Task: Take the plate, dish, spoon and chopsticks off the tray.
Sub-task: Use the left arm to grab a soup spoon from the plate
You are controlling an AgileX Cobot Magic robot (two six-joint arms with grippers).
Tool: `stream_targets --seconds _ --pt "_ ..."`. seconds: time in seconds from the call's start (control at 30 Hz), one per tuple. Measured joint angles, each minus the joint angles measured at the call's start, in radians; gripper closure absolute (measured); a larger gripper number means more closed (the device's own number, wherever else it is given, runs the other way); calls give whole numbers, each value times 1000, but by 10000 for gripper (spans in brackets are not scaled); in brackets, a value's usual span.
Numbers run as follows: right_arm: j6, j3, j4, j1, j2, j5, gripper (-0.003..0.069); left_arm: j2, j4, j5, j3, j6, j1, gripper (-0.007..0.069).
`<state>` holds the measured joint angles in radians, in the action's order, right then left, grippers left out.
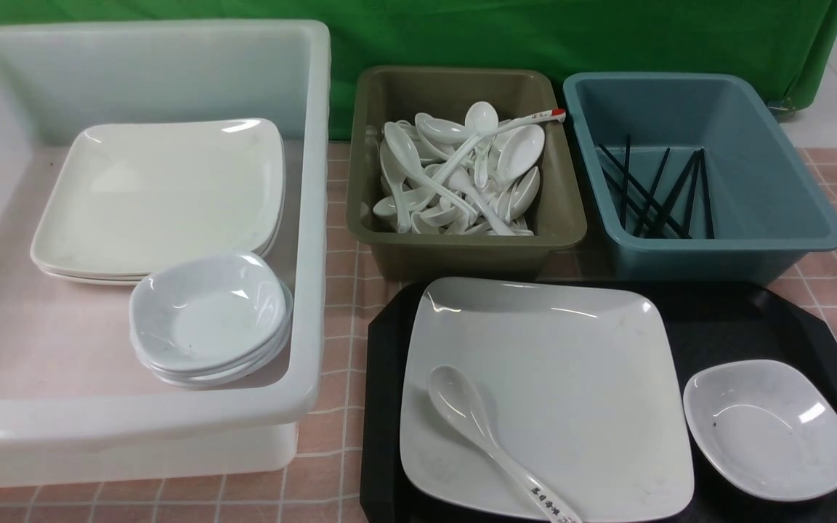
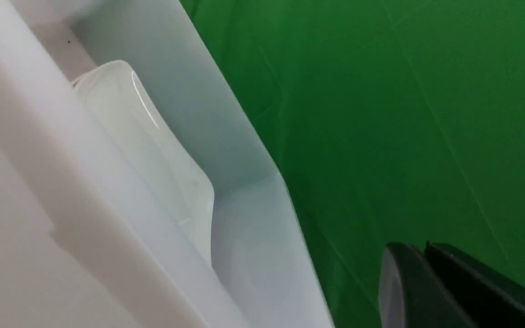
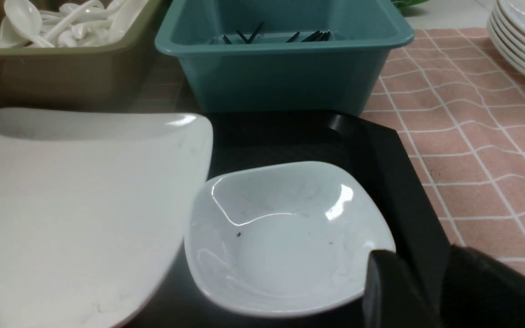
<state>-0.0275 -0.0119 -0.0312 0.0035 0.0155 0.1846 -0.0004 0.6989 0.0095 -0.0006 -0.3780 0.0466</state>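
Left hand (image 2: 426, 248): fingers together, nothing between them. It hangs beside the white tub (image 2: 253, 255), clear of the tub's wall, with green backdrop behind it (seen only in its own wrist view).
Right hand (image 3: 445, 259): only the dark fingertips show, black against the black tray (image 3: 394, 182), and they stand partly apart. No object is visible in them.
Dish (image 3: 285, 237): on the tray's right part, just beside the right hand. One fingertip overlaps its near rim in the wrist view, and I cannot tell whether they touch.
Plate (image 1: 571, 378): flat on the tray, left of the dish and just beside it.
Spoon (image 1: 476, 428): lying on the plate's near left part, bowl up, its printed handle end reaching the plate's front edge.
Chopsticks (image 1: 654, 192): lying loose in the blue tub (image 1: 753, 247), beyond the tray.
Tray: on the pink checked surface (image 1: 338, 436), in front of the olive tub (image 1: 462, 247) (full of white spoons) and the blue one.
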Motion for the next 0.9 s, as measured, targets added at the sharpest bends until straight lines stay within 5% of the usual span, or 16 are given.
stream_targets --seconds 0.33,0.63,0.77,0.9 --pt "0 0 0 0 0 0 419 247 -21 355 -292 151 0 604" --pt "0 0 0 0 0 0 419 885 116 863 -576 506 0 604" --pt "0 0 0 0 0 0 419 1101 270 906 -598 663 -36 604" --pt "0 0 0 0 0 0 419 1213 283 866 -633 674 -157 604"
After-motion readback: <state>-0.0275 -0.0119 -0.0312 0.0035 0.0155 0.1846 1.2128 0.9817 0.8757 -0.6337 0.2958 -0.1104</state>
